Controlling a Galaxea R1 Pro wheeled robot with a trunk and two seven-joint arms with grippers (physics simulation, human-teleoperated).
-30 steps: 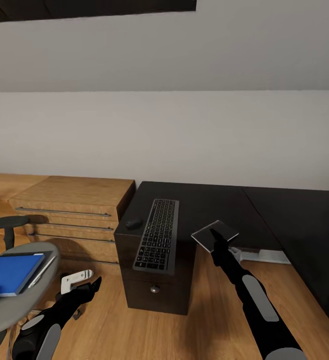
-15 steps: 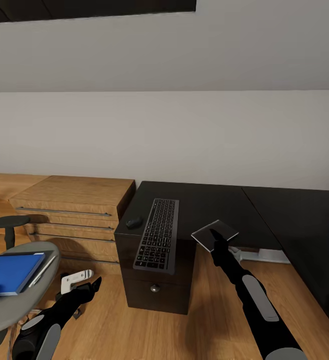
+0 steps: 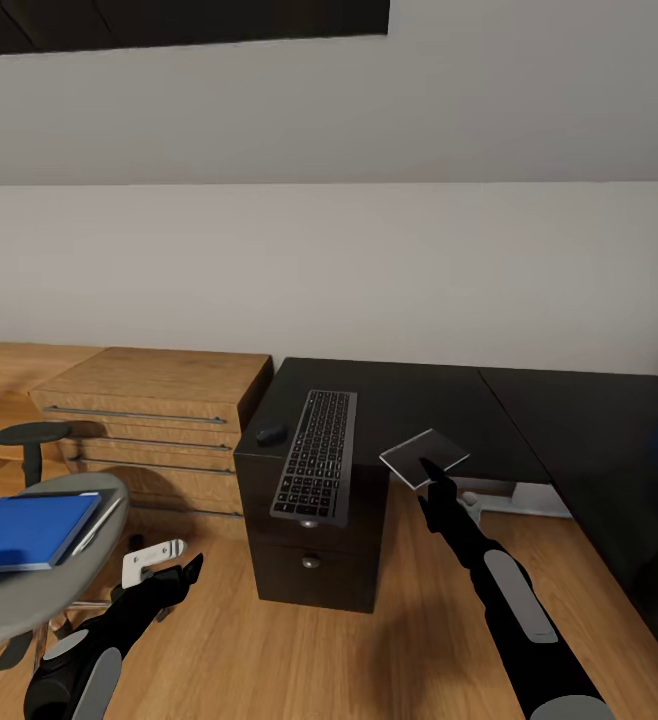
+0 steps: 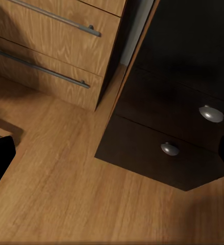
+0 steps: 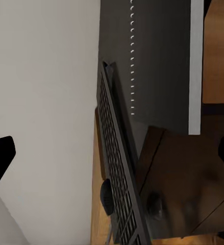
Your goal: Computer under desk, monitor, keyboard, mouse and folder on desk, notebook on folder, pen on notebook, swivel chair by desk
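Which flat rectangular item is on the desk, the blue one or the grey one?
The grey notebook, near the right claw beside the keyboard. The blue folder lies on the chair seat, untouched.

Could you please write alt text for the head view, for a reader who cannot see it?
The right gripper is empty, near a thin grey notebook at the front edge of the black desk, right of the keyboard and a small mouse. At left, the blue folder lies on the swivel chair, above the left gripper.

Low light-wood drawer cabinet [image 3: 154,415] with long silver handles stands ahead-left of my jaws; wood-plank floor [image 3: 299,660] lies beneath; plain white wall [image 3: 369,270] behind.
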